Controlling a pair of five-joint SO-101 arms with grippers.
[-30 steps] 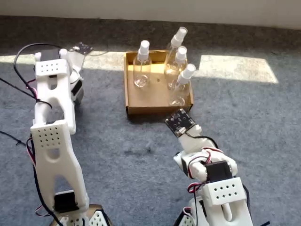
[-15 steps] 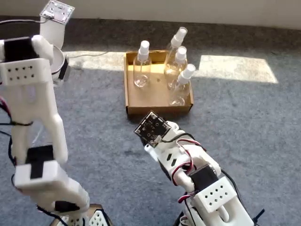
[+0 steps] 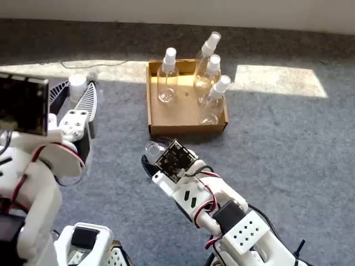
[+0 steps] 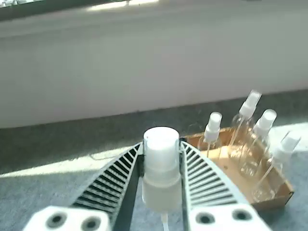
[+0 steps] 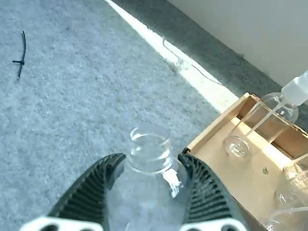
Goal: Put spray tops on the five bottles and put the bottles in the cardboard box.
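Observation:
My left gripper is shut on a white spray top, held up above the carpet left of the cardboard box; the same spray top sits between the ribbed fingers in the high view. My right gripper is shut on a clear bottle with an open neck. That bottle's neck pokes out just in front of the box's near left corner. Inside the box stand several bottles with spray tops on.
Grey carpet surrounds the box, with a sunlit strip along the far side. A thin cable lies on the carpet near the wall. A small black tie lies on the floor. A pale wall runs behind.
The left arm swung around and now holds the spray top up towards the box. The right arm shifted left, bringing the open bottle in front of the box's near left corner.

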